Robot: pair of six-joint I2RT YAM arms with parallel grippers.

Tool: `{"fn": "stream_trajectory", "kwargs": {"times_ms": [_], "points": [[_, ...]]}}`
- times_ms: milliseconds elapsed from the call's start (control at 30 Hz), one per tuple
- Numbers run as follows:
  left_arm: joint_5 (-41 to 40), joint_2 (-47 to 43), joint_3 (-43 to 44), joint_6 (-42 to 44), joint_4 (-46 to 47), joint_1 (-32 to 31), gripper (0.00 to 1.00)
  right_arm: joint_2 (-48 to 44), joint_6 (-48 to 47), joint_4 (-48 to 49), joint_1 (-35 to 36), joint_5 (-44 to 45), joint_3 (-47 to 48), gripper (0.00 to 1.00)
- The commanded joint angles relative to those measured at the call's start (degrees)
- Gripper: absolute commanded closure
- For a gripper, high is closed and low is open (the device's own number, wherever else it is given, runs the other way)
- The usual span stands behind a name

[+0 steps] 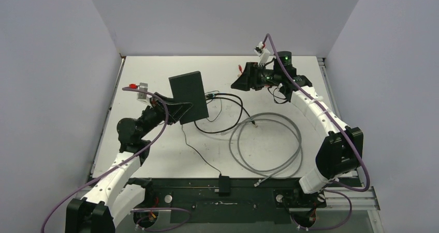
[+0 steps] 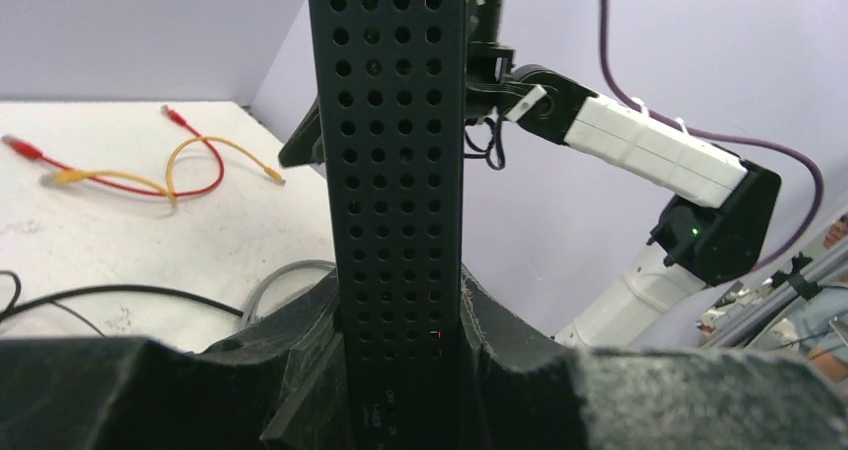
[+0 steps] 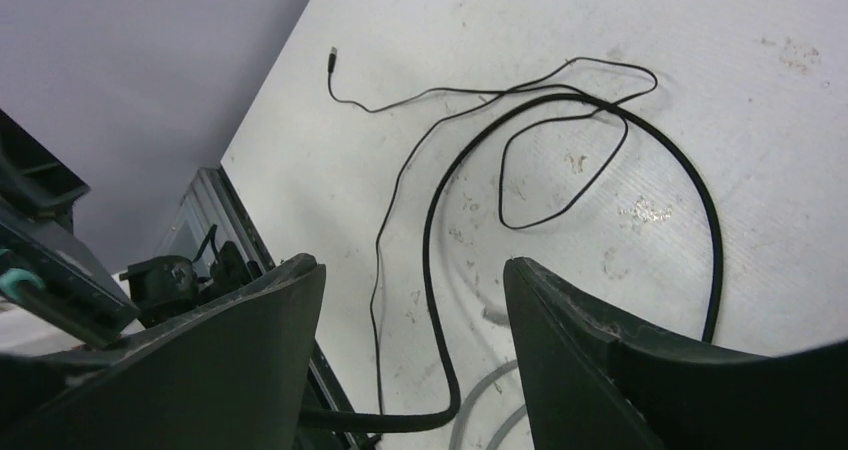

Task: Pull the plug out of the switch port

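We see the switch (image 1: pixel 189 95) left of the tabletop (image 1: pixel 155 67) centre, held up by the left fingers (image 2: pixel 530 370), which pinch its near end from both sides. Its long axis runs approx. near-to-far, crosswise to these fingers. The broad matte-black face looks up toward the top camera. The narrow side, perforated w/ rows of round holes, faces the left wrist camera. A black cable (image 1: pixel 242 107) leaves its right edge; if a plug sits in a port there, we cannot tell. The right fingers (image 3: pixel 240 360), black and rough, are spread wide w/ nothing btw. them, apart from the switch on its left. A grey cable (image 1: pixel 299 145), round and smooth, lies coiled on the white tabletop.
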Motion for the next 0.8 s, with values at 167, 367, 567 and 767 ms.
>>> {"fn": "stream_trajectory", "kwargs": {"times_ms": [167, 367, 567, 767], "points": [[-6.06, 0.86, 3.57, -1.57, -0.81, -0.06, 1.00, -2.95, 5.93, 7.51, 0.72, -0.14, 2.21, 0.23], [-9.16, -1.22, 3.07, 2.81, -8.12, -0.05, 1.00, -2.78, 2.92, 3.97, 1.05, 1.91, 3.41, 0.10], [-21.03, -6.57, 4.51, 14.09, -27.78, 0.08, 1.00, -0.53, -2.28, -6.90, 1.02, 12.96, 1.68, 0.09], [-34.77, -13.52, 7.32, 26.85, -43.71, 0.03, 1.00, 2.94, -6.77, -15.58, 0.88, 23.98, -2.00, 0.07]]}}
